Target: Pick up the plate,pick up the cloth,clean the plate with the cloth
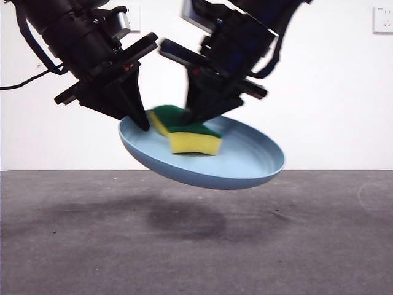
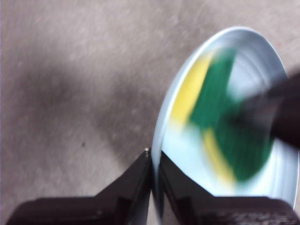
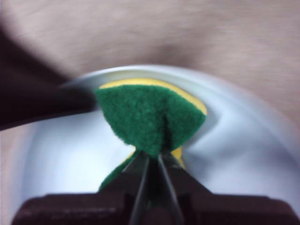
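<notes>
Nearest to the front camera, the table [image 1: 196, 246] is lying grey and bare, with a soft shadow under the plate [image 1: 245, 160], which is hanging in the air above it. The plate is tilting, its left edge higher and its right edge lower, with the hollow side turning up and toward the camera.

On the left, the left gripper [image 2: 153, 164] is pinching the high left rim of the plate between its two jaws, which are pressing closed on the thin edge. On the right of it, the right gripper [image 3: 154, 161] is coming down from above into the plate and is clamping the sponge [image 1: 187, 132] at its green top, so hard that the foam is folding around the jaws.

The sponge is sitting inside the plate, in its left half, near the pinched rim; its yellow underside seems to be touching the blue surface. Its long side is running roughly left to right across the plate, so most of the unwiped floor is lying to the right of it, toward the low edge.

I judge that the cleaning step is in progress, and the next stroke is asking the right gripper to slide the sponge right, away from the left gripper, while the plate is held steady.
</notes>
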Robot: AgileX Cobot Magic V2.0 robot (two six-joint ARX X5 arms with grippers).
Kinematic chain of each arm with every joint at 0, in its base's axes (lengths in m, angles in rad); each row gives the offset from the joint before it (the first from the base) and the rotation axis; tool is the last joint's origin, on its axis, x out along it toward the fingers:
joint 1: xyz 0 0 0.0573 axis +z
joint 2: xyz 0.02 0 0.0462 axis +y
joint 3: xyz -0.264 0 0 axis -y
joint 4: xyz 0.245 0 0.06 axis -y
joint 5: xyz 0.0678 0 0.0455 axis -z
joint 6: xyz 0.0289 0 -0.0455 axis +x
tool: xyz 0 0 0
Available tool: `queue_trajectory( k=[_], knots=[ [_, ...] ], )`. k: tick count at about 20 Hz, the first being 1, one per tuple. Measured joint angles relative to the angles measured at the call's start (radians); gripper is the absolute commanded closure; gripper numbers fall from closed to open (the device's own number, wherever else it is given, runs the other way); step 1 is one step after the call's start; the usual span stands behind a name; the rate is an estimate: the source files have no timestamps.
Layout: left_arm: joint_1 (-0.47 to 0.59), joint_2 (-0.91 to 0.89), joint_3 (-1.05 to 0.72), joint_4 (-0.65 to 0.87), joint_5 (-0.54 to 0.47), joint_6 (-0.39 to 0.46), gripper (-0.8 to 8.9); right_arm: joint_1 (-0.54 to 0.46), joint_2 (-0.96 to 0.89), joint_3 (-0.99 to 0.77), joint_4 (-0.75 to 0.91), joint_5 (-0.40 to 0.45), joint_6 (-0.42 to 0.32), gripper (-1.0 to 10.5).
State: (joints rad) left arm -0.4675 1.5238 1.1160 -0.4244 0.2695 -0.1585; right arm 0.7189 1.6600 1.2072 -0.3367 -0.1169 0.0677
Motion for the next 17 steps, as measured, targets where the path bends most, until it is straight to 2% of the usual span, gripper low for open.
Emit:
queue_trajectory(
  k=[4, 6, 8, 11, 15, 17],
  knots=[
    [0.005, 0.002, -0.003, 0.033, 0.012, 0.000, 8.22, 0.063, -0.003, 0.010, -0.169, 0.018, -0.005, 9.6],
    [0.019, 0.002, -0.003, 0.038, 0.014, 0.000, 8.22, 0.078, -0.003, 0.010, -0.298, 0.110, -0.029, 9.6],
    [0.037, 0.002, -0.003, 0.031, 0.016, -0.001, 8.22, 0.067, -0.003, 0.009, -0.373, 0.258, -0.051, 9.6],
    [0.044, 0.002, -0.003, -0.005, 0.015, -0.009, 8.22, 0.016, -0.003, 0.006, -0.311, 0.462, -0.064, 9.6],
    [0.044, 0.002, -0.003, -0.014, 0.040, -0.028, 8.22, -0.021, -0.003, 0.006, -0.120, 0.472, -0.066, 9.6],
    [0.045, 0.002, -0.003, -0.012, 0.044, -0.037, 8.22, -0.027, -0.003, 0.005, -0.018, 0.435, -0.068, 9.6]
  ],
)
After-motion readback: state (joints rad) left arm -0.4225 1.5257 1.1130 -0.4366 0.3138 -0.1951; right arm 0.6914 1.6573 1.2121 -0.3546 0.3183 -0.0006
